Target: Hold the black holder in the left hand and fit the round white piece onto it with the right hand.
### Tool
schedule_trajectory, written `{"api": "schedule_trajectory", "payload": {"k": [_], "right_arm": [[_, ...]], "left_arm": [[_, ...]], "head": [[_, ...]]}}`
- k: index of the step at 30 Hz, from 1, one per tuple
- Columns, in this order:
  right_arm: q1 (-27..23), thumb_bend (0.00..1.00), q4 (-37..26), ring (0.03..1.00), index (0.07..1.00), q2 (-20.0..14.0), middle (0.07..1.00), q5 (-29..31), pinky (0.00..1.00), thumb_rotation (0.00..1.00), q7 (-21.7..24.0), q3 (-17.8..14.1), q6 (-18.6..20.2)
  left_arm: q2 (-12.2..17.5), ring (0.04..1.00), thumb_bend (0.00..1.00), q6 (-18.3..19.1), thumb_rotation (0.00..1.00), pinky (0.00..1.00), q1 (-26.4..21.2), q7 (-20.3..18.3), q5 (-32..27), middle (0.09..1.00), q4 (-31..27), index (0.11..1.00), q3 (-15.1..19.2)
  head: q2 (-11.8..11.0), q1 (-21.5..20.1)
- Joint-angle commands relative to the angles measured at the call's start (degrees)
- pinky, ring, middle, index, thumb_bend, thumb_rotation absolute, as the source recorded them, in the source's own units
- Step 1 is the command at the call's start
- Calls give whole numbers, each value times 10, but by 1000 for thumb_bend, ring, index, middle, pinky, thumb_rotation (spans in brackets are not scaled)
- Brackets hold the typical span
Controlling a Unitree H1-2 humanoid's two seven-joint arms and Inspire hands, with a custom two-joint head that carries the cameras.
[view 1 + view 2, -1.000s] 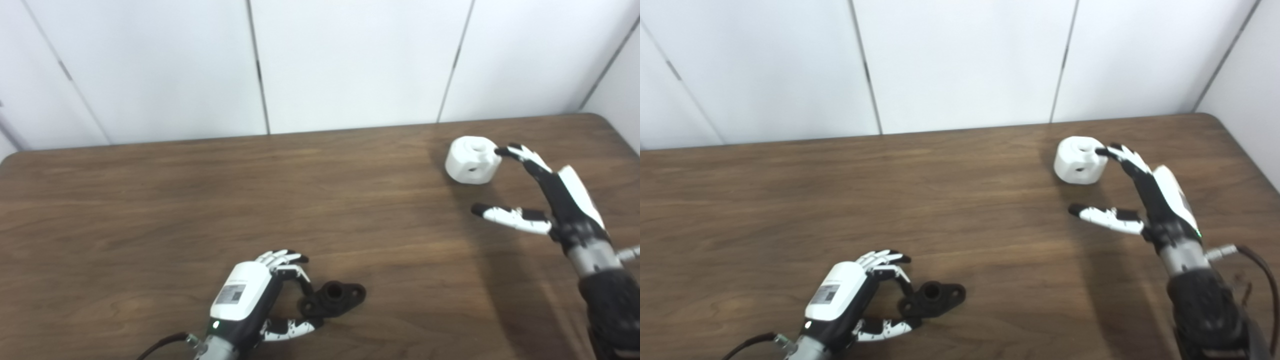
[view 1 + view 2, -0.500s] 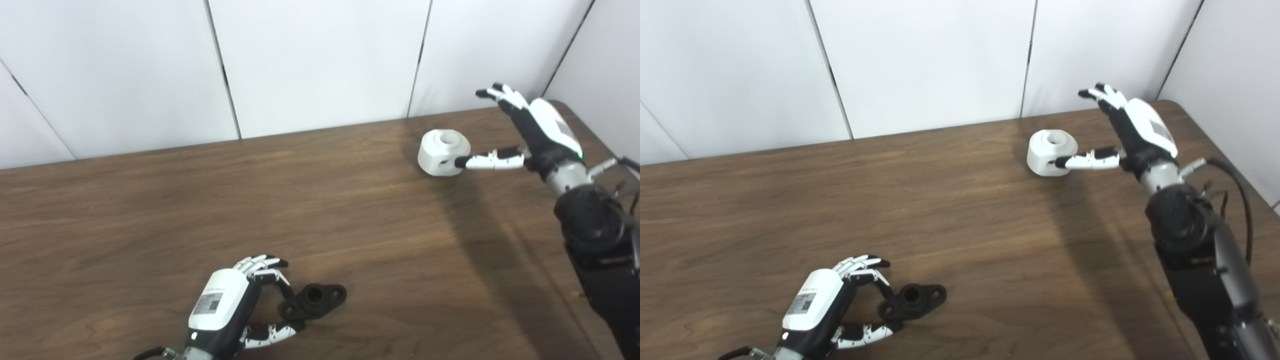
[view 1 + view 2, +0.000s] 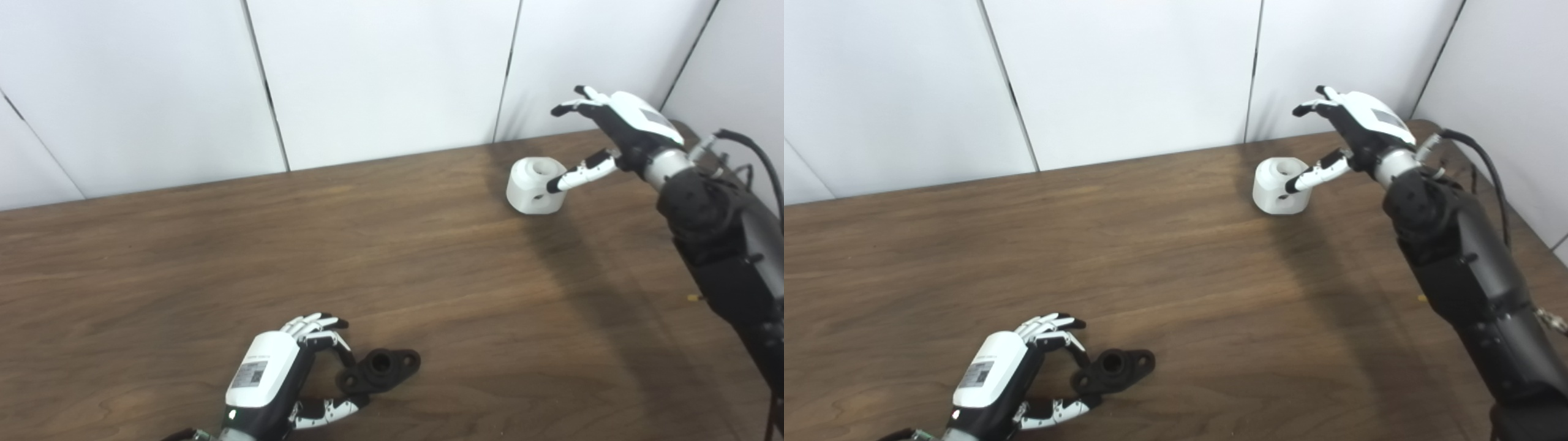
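Note:
The black holder [image 3: 381, 369] lies flat on the wooden table [image 3: 392, 263] near the front edge. My left hand [image 3: 278, 380] curls around its left end, thumb below and fingers above; no firm grip shows and the holder rests on the table. The round white piece [image 3: 535, 185] stands at the far right of the table. My right hand [image 3: 612, 131] hovers above and just right of it with fingers spread, and the thumb reaches down in front of the piece's near side.
White wall panels [image 3: 380, 79] run along the table's far edge. The table's rounded far-right corner [image 3: 1427, 125] lies just behind my right hand. A black cable [image 3: 753, 159] loops by the right forearm.
The camera has shifted. My right hand has moved level from beside the white piece to above and behind it, thumb now at the piece. The left hand and holder have kept their places.

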Motion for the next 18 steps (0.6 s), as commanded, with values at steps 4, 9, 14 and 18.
{"api": "schedule_trajectory", "payload": {"k": [4, 9, 14, 18], "right_arm": [[-57, 935, 6, 1000, 821, -39, 1000, -27, 902, 203, 43, 21, 14], [-73, 969, 23, 1000, 835, -38, 1000, -27, 935, 195, 55, 31, 9], [-86, 976, 45, 1000, 841, -39, 1000, -28, 978, 200, 64, 44, 1], [-93, 980, 63, 1000, 842, -37, 1000, -33, 999, 216, 62, 56, -8]], "left_arm": [[9, 864, 511, 13, 41, 847, 19, -28, -2, 804, 18, 490, -4], [8, 864, 510, 15, 41, 851, 20, -29, -3, 804, 17, 490, -3], [8, 866, 510, 16, 41, 852, 19, -32, -3, 805, 15, 490, -3], [8, 866, 510, 17, 41, 851, 20, -33, -3, 806, 14, 490, -3]], "head": [[0, 0], [-2, 0], [-2, 1], [-2, 1]]}}
